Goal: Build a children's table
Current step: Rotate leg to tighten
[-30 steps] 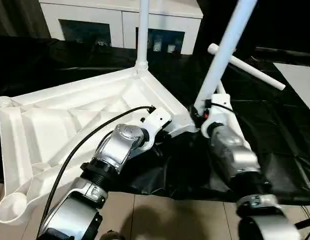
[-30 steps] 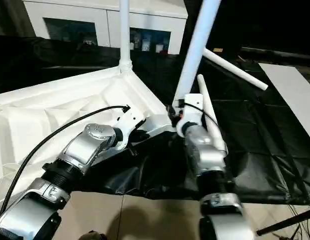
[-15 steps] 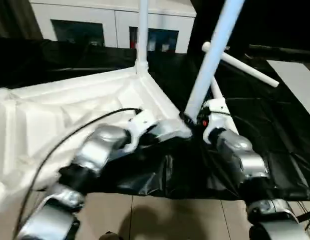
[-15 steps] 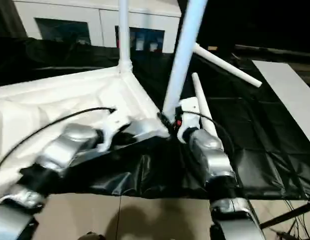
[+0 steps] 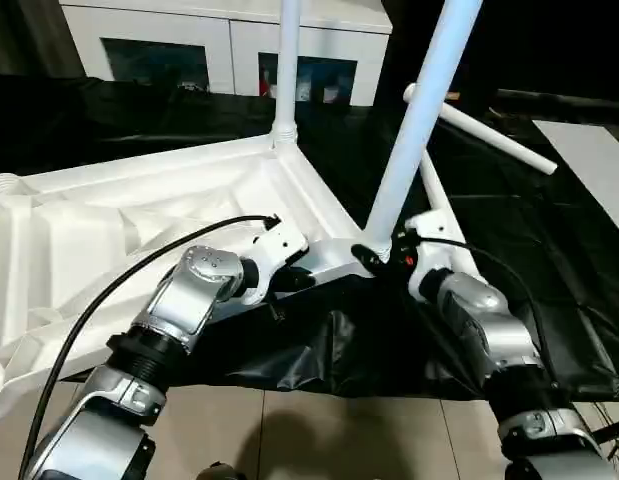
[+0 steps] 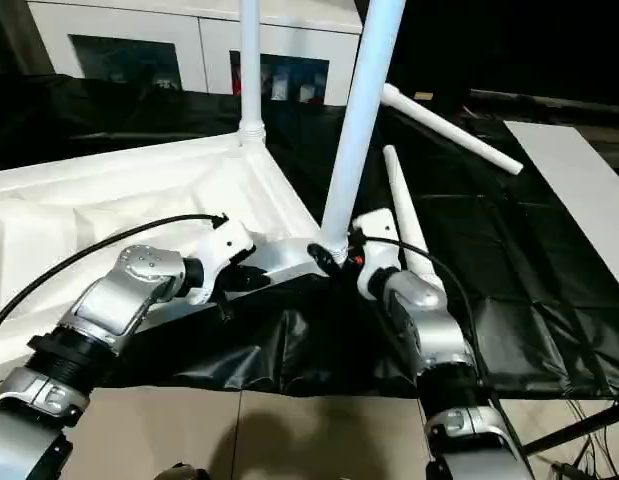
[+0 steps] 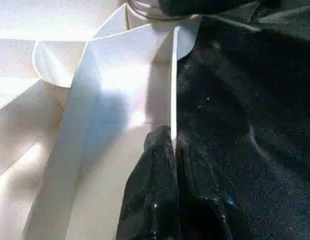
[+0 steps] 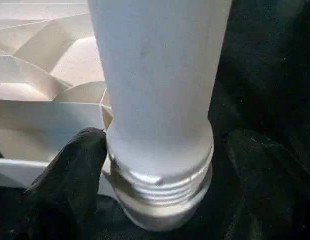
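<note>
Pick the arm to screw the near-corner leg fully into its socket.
Right. The right gripper already straddles that leg at its exposed thread, while the left gripper is clamped on the tabletop rim, steadying it.

Both standing legs (image 5: pixel 429 95) (image 5: pixel 286 60) run off the top edge (their tips unseen); the table top (image 5: pixel 99 250) is cut off at the left edge.

We seem to be in a home room: a white glass-fronted cabinet (image 5: pixel 229 45) at the far side, tiled floor (image 5: pixel 319 430) near us.
</note>
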You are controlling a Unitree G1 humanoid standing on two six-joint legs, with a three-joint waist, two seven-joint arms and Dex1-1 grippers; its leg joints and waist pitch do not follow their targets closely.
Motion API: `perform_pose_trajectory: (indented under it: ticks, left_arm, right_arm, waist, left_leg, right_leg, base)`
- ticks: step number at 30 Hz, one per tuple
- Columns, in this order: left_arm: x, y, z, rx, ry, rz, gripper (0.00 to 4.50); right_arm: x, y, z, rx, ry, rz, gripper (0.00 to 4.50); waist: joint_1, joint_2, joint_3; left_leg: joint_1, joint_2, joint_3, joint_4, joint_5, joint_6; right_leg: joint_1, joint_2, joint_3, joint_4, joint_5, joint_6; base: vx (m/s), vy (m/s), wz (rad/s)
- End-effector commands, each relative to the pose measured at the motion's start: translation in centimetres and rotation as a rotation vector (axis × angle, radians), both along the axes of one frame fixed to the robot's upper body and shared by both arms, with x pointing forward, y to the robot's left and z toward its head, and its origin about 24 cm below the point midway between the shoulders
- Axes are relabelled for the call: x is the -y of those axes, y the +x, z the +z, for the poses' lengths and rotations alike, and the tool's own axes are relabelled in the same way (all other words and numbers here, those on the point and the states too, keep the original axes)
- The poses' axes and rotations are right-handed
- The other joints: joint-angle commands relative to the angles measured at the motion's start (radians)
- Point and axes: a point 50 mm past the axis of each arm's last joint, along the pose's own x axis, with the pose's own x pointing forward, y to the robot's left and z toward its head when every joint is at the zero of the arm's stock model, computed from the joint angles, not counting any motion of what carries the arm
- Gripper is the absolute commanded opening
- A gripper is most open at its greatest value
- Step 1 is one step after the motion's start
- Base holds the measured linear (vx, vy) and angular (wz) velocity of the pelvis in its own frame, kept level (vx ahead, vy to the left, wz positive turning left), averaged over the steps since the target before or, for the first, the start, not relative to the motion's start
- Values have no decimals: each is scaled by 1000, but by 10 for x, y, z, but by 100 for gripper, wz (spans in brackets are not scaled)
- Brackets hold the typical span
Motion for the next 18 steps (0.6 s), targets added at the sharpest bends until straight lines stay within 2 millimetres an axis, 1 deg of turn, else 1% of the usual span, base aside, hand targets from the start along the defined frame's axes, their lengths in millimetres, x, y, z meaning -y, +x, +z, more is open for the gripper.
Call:
perform_pose_trajectory:
  ticks: [1,3,4,5,8,9,12,13,14,15,17,18]
  left_arm:
    - [1,2,15,64,-38,-19,0]
    - [1,2,15,63,-39,-22,0]
    - [1,2,15,61,-40,-25,0]
    - [1,2,15,60,-40,-28,0]
    - [1,2,15,61,-38,-29,0]
    - [1,2,15,61,-36,-28,0]
    - [0,2,15,61,-35,-28,0]
    - [0,2,15,61,-34,-27,0]
    - [0,2,15,60,-33,-26,0]
    - [-1,1,15,60,-32,-25,0]
    - [-1,1,14,59,-31,-24,0]
    - [-1,1,14,58,-30,-24,0]
  right_arm:
    - [12,-1,5,-2,24,-12,433]
    - [14,-2,4,-8,23,-8,433]
    - [15,-2,4,-13,26,-3,433]
    - [15,-1,4,-17,31,2,433]
    - [13,0,4,-24,52,13,433]
    - [13,0,4,-26,53,15,433]
    - [10,1,3,-33,60,19,398]
    - [9,1,3,-34,66,24,396]
    - [8,2,2,-34,68,28,396]
    - [8,2,2,-34,70,31,374]
    - [6,2,3,-34,76,38,374]
    - [5,3,3,-35,74,40,355]
  waist:
    - [5,-2,-71]
    - [5,-2,-71]
    - [5,0,-71]
    - [5,-2,-72]
    - [5,-2,-72]
    - [5,-5,-72]
    - [6,-3,-71]
    - [5,-6,-70]
    - [5,-5,-70]
    - [4,-5,-70]
    - [4,-4,-70]
    - [4,-3,-70]
  left_leg:
    - [23,21,-5,-59,-137,46]
    - [22,22,-6,-59,-136,46]
    - [22,22,-6,-58,-135,45]
    - [22,21,-5,-58,-137,46]
    - [21,21,-6,-57,-137,49]
    - [21,21,-6,-56,-136,49]
    - [22,21,-6,-57,-144,45]
    - [21,22,-6,-57,-152,42]
    - [20,21,-7,-57,-162,38]
    - [20,21,-7,-58,-164,35]
    - [22,22,-7,-57,-165,32]
    - [21,22,-7,-58,-164,31]
  right_leg:
    - [50,-46,36,-47,-64,-233]
    - [50,-46,36,-47,-64,-234]
    - [50,-45,36,-46,-61,-236]
    - [51,-45,36,-46,-62,-237]
    - [51,-46,36,-46,-65,-238]
    - [50,-46,36,-46,-65,-238]
    - [48,-47,36,-46,-85,-236]
    - [48,-47,36,-48,-97,-235]
    - [48,-47,37,-48,-114,-232]
    - [48,-48,37,-48,-118,-230]
    - [46,-47,37,-48,-117,-229]
    - [46,-47,37,-47,-114,-230]
  base:
    - [0,0,0]
    - [0,0,0]
    - [0,0,0]
    - [0,0,0]
    - [0,0,0]
    - [0,0,0]
    - [0,0,0]
    - [0,0,0]
    - [0,0,0]
    - [0,0,0]
    - [0,0,0]
    - [0,0,0]
